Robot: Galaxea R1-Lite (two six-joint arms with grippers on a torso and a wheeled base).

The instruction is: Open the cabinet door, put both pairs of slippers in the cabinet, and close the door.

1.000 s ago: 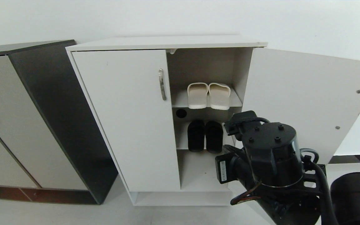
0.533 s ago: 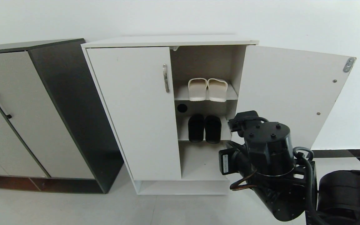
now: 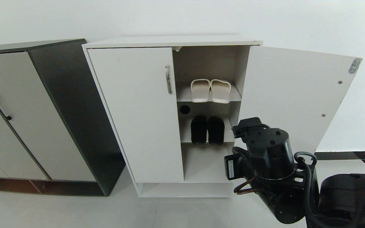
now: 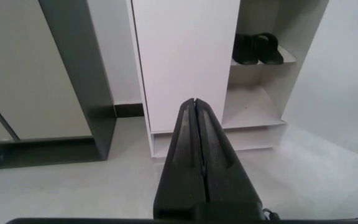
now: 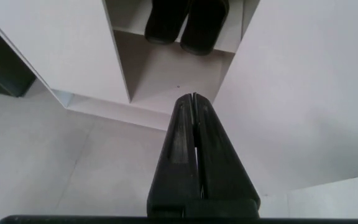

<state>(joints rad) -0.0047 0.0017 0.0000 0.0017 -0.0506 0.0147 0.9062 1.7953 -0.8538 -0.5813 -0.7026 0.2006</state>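
Note:
The white cabinet (image 3: 173,41) stands with its left door (image 3: 135,110) closed and its right door (image 3: 293,98) swung wide open. A white pair of slippers (image 3: 211,91) sits on the upper shelf. A black pair of slippers (image 3: 208,129) sits on the shelf below, also in the left wrist view (image 4: 258,48) and the right wrist view (image 5: 188,18). My right arm (image 3: 268,158) hangs low in front of the open door's inner face. My right gripper (image 5: 195,99) is shut and empty, over the floor near the cabinet's base. My left gripper (image 4: 194,104) is shut and empty, facing the closed door.
A larger grey and black cabinet (image 3: 27,117) stands close to the white one's left side. The bottom compartment (image 3: 203,164) holds nothing. Pale floor (image 3: 106,212) lies in front. A white wall (image 3: 328,22) is behind the open door.
The head camera has drawn back from the cabinet, so the whole picture shifted. My right arm has dropped slightly lower. Slippers and doors have stayed put.

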